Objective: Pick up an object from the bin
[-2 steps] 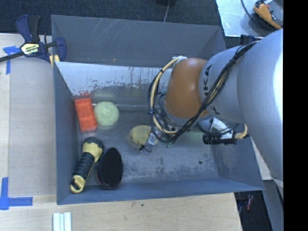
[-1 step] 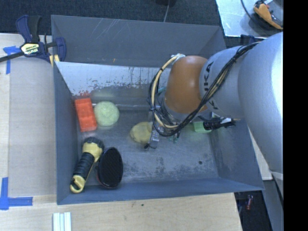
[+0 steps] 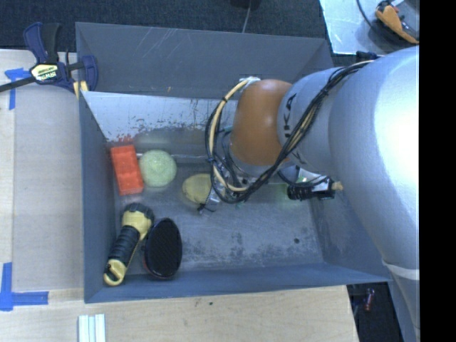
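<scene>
Seemingly low near the middle of the bin (image 3: 96,212), the gripper (image 3: 211,202) sits against a dull yellow rounded lump (image 3: 194,187); open or closed, I cannot tell. An off-centre close could shove the lump toward the pale green ball (image 3: 157,169) beside it.

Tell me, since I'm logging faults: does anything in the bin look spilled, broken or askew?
Nothing stands out. The orange block, green ball, yellowish lump, yellow-black tool and black oval pad lie intact in the bin.

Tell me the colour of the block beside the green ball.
The block is orange; camera view shows it best.
</scene>
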`<state>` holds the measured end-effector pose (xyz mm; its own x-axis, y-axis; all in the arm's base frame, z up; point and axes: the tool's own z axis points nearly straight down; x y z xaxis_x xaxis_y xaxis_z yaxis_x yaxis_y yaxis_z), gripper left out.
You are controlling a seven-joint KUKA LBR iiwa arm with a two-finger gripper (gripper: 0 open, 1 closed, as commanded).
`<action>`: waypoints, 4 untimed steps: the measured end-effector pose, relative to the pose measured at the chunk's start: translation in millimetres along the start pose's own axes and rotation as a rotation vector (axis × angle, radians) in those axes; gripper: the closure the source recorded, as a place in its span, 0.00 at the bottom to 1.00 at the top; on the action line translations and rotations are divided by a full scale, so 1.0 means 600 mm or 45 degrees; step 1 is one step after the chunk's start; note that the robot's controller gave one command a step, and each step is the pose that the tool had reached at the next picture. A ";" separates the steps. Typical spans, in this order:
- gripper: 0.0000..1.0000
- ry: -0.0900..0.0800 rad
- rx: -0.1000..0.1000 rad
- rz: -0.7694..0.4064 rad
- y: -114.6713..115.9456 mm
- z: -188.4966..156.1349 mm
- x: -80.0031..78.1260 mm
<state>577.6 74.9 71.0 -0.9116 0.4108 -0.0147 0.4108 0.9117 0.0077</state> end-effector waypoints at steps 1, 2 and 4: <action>1.00 0.000 0.000 -0.001 0.000 0.000 0.000; 1.00 0.012 0.007 -0.003 -0.003 -0.059 0.003; 1.00 0.007 0.005 -0.007 -0.002 -0.184 -0.001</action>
